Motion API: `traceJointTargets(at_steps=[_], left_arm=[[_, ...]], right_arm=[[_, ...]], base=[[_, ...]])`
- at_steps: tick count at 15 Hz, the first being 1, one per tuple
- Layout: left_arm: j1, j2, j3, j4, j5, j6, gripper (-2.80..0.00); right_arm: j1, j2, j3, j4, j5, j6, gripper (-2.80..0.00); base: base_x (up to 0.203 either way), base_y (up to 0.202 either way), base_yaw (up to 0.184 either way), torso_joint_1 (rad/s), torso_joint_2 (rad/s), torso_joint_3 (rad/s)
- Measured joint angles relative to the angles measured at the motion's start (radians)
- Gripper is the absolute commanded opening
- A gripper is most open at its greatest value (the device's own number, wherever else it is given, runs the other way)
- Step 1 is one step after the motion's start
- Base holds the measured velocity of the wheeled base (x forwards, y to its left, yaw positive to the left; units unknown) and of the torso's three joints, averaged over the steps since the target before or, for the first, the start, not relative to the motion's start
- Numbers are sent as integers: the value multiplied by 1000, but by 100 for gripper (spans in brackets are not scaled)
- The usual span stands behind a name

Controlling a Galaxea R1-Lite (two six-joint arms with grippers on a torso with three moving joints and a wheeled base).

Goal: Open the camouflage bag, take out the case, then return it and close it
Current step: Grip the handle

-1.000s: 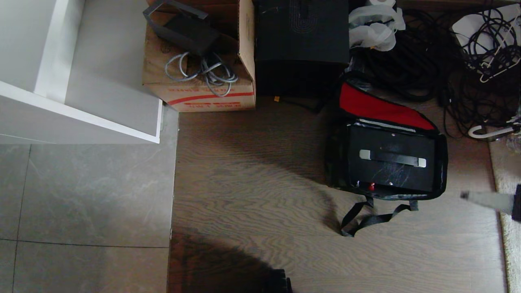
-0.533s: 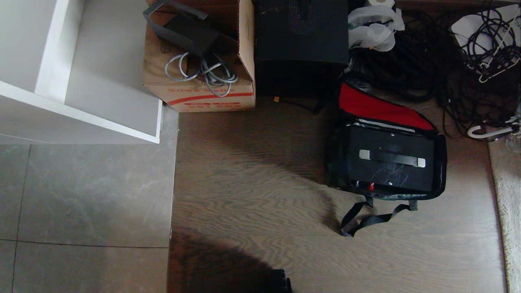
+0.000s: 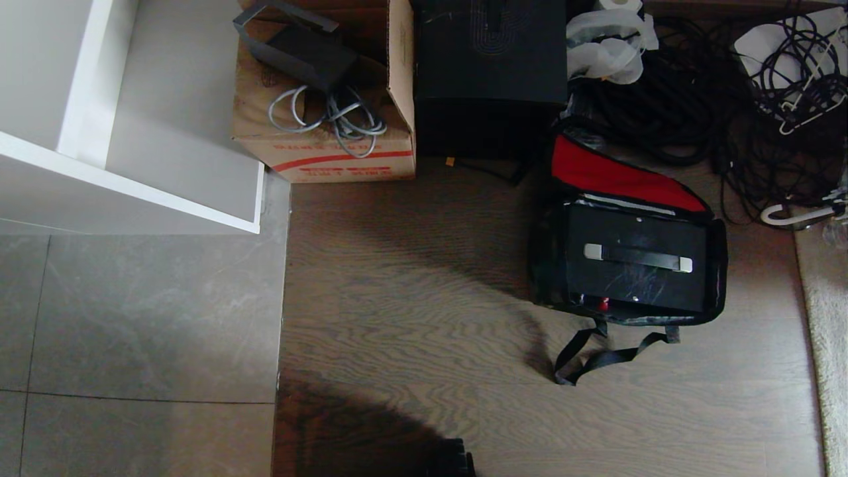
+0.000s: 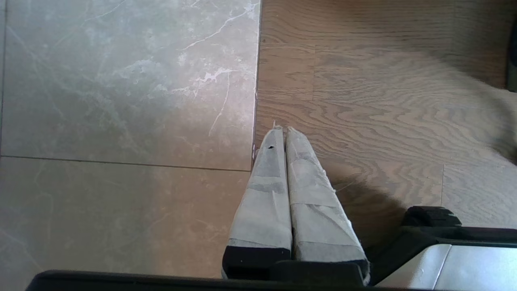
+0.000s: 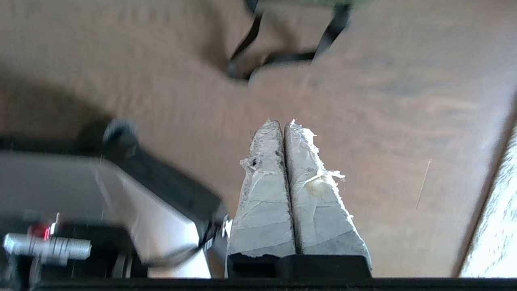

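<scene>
Overhead, from my head camera, I see the camouflage bag (image 3: 626, 265) sitting on the wooden floor (image 3: 411, 298) toward my right, its lid flipped back so the red lining (image 3: 613, 173) faces up. Inside the open bag lies the case (image 3: 636, 265), flat, with its black handle (image 3: 638, 258) and silver ends on top and the small red latch (image 3: 603, 304) at the near edge. The black strap (image 3: 599, 354) trails loose on the floor in front of the bag. Behind the bag stands a tall black box (image 3: 490, 73), and left of that a cardboard box (image 3: 324, 132) with grey cable (image 3: 331, 116) coiled on it. A tangle of black cables (image 3: 729, 112) fills the far right, a white shelf unit (image 3: 126, 112) the far left, and grey tile (image 3: 132, 318) borders the wood. Neither arm shows in this view.

On the left wrist camera, the left tool (image 4: 281, 129) hangs over the seam between tile and wood, its two tape-wrapped fingers (image 4: 264, 194) pressed together with nothing between them.

On the right wrist camera, the right tool (image 5: 282, 123) is above bare wood, its frayed taped fingers (image 5: 315, 202) likewise pressed together and empty. The bag's strap (image 5: 278, 52) lies well ahead of the tips, and a pale rug edge (image 5: 499, 210) runs along one side.
</scene>
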Motion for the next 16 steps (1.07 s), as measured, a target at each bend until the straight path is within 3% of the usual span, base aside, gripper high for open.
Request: traceJointTargets(at_steps=[6, 16], left_arm=[[0, 0, 0, 0, 0, 0, -280], [0, 0, 0, 0, 0, 0, -280]], right_arm=[[-20, -186, 4, -1, -7, 14, -280], [-22, -220, 6, -2, -5, 14, -280]], base=[[0, 0, 0, 0, 0, 0], [0, 0, 0, 0, 0, 0]])
